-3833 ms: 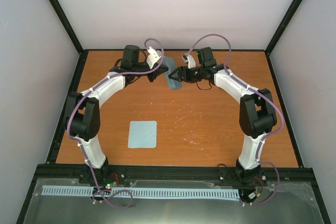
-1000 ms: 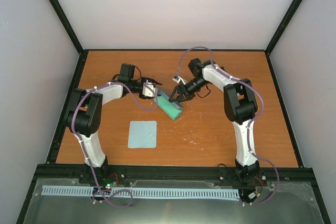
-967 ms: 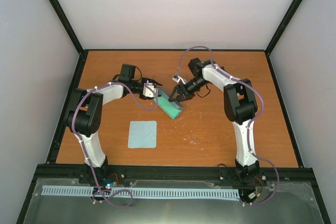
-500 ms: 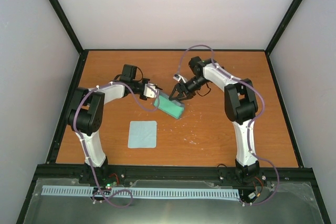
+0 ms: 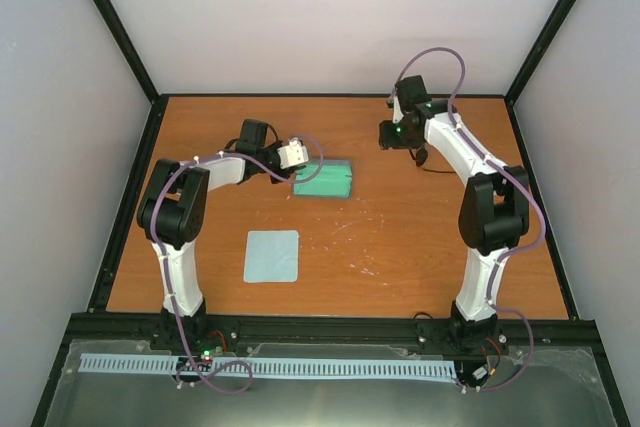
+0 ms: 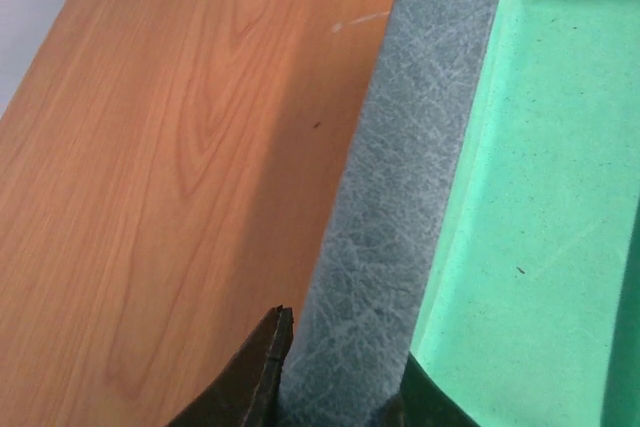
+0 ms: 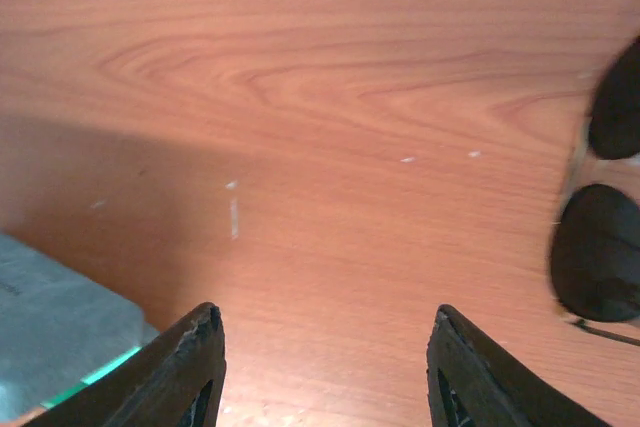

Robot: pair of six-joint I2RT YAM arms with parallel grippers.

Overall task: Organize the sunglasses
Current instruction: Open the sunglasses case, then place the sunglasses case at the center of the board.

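Note:
The sunglasses [image 7: 598, 247] lie on the table; their dark lenses show at the right edge of the right wrist view, just right of my right gripper. My right gripper [image 7: 325, 347] hangs open above bare wood with nothing between its fingers, and in the top view the right gripper [image 5: 405, 139] is at the back right. The grey-blue case [image 5: 325, 180] lies open with its green lining [image 6: 545, 177] up. My left gripper [image 6: 345, 392] is shut on the case's grey left wall [image 6: 400, 177]; from above, the left gripper [image 5: 299, 168] is at the case's left end.
A square light-blue cloth [image 5: 272, 255] lies flat at the front left of the wooden table [image 5: 420, 247]. A corner of the case [image 7: 55, 342] shows at the lower left of the right wrist view. Black frame rails [image 5: 330, 97] border the table.
My right gripper has left the case and moved to the back right near the sunglasses. The left gripper has shut on the case's wall, and the case has swung from slanted to lying square.

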